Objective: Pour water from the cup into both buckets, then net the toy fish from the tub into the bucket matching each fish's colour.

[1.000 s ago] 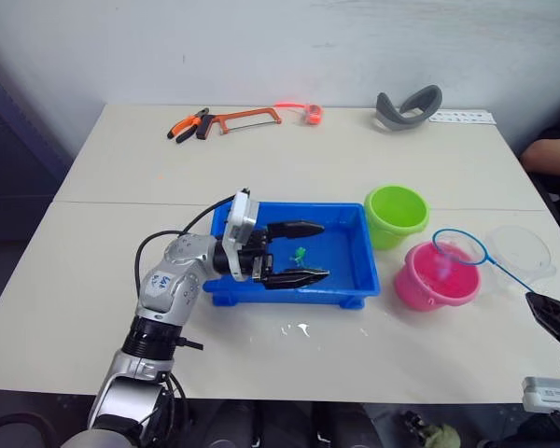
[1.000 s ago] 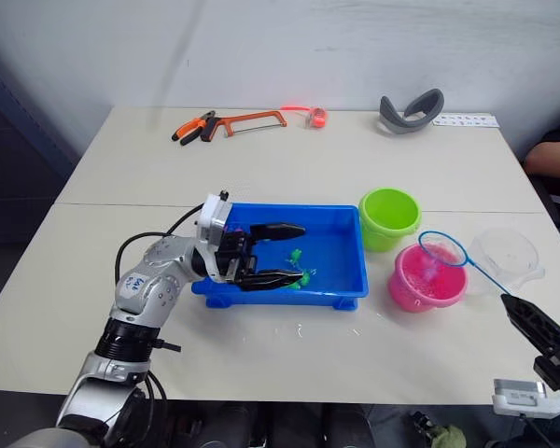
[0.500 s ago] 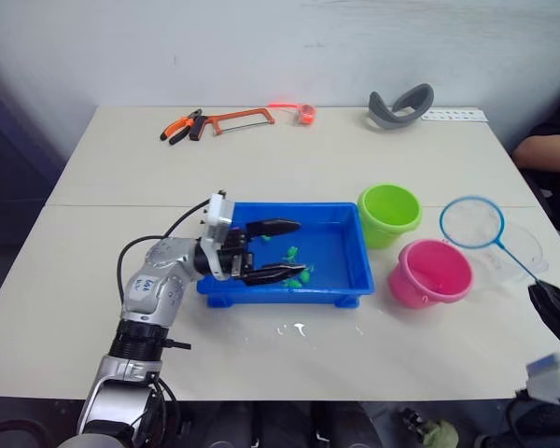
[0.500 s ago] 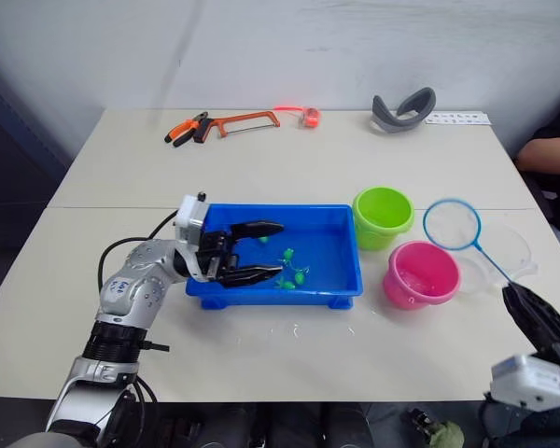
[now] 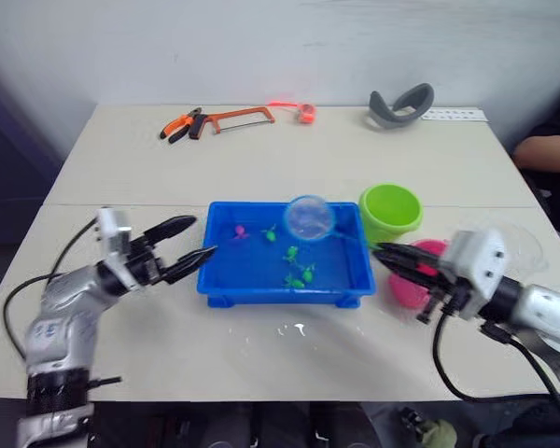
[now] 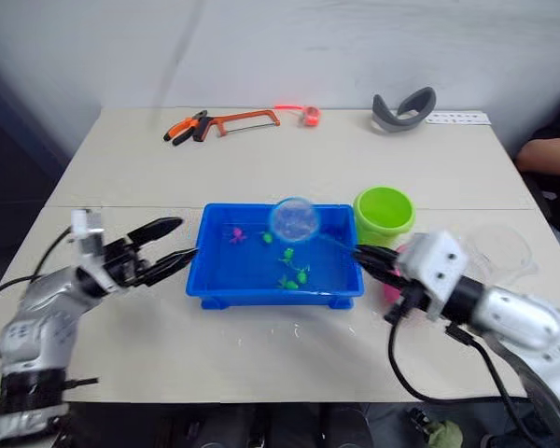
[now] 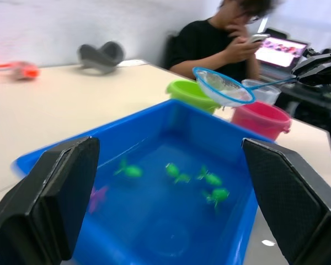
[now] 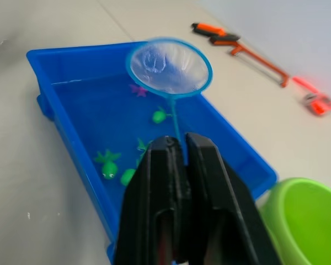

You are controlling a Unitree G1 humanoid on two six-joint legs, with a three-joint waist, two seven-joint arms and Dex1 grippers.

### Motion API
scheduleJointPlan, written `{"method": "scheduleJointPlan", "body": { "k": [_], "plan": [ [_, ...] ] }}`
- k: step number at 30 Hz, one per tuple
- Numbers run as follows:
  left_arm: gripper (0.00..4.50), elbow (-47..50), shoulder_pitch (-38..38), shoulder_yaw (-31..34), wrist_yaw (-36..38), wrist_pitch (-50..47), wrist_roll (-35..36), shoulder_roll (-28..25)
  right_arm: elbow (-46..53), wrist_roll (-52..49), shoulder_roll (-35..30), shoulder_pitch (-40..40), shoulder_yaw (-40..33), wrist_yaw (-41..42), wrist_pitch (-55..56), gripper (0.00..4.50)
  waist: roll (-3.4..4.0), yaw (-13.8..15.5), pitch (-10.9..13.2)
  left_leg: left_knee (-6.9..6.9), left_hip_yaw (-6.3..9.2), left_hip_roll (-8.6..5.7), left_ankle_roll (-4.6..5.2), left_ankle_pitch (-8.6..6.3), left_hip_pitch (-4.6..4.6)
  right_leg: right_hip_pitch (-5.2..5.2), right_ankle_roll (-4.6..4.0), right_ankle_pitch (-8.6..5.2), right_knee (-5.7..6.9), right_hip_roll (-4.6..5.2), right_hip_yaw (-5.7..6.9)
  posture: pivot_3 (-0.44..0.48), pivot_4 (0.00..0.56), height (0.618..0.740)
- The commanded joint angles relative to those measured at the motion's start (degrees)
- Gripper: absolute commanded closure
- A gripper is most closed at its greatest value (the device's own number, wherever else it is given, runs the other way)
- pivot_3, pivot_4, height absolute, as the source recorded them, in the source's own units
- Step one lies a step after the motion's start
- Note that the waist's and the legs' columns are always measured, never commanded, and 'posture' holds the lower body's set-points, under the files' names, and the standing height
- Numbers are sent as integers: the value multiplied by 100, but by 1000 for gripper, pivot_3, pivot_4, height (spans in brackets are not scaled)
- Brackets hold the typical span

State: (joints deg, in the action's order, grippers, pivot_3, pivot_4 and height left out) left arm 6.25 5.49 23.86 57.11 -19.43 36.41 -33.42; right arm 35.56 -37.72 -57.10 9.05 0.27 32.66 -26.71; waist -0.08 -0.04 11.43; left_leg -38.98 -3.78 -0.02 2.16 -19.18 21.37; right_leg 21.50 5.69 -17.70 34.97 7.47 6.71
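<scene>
right gripper: fingers pinched tight on the net's handle, holding it out over the tub
net: hoop hangs in the air above the tub's far side, looks empty, tilted a bit, not in the water
left gripper: wide open, nothing in it, just off the tub's left end, pointing at it
tub: blue, water inside, sits between the two grippers
fish: several green ones bunched mid-tub, one pink-purple near the far left corner, all below or beside the hoop
green bucket: just right of the tub, near the net handle
pink bucket: next to the green one, mostly behind the right gripper
cup: clear, further right
</scene>
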Motion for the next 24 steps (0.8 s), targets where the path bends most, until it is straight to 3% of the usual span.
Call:
{"method": "scheduleJointPlan", "body": {
  "k": [1, 8, 16, 24],
  "plan": [
    [21, 448, -389, 444, -168, -19, 241, -110, -195, 173, 244, 717, 643, 213, -690, 4500, -1, 44, 0, -1, 10, -3, 0, 0, 6, 0, 0, 0, -2, 3, 4, 0, 150, 740],
    [21, 908, -796, 589, -517, -71, 342, -91, -627, 639, 821, 1870, 1578, 694, -1373, 4500, 2, 109, 1, -2, 15, -9, -4, -3, 14, 6, 0, 0, -1, 8, 5, 0, 150, 740],
    [21, 907, -627, 294, -740, 27, 187, -54, -1613, 1678, 2033, 2672, 2589, 427, -1831, 4500, 1, 5, 1, -1, 12, -10, -6, -2, 15, 8, 0, 0, 13, 3, 11, 0, 150, 740],
    [21, 682, -340, 61, -779, 186, 107, -49, -2394, 2234, 2770, 3125, 2461, 149, -2046, 4500, 1, -23, 1, -1, 6, -13, -7, -1, 18, 16, 2, 1, 37, 1, 17, 0, 150, 740]
  ]
}}
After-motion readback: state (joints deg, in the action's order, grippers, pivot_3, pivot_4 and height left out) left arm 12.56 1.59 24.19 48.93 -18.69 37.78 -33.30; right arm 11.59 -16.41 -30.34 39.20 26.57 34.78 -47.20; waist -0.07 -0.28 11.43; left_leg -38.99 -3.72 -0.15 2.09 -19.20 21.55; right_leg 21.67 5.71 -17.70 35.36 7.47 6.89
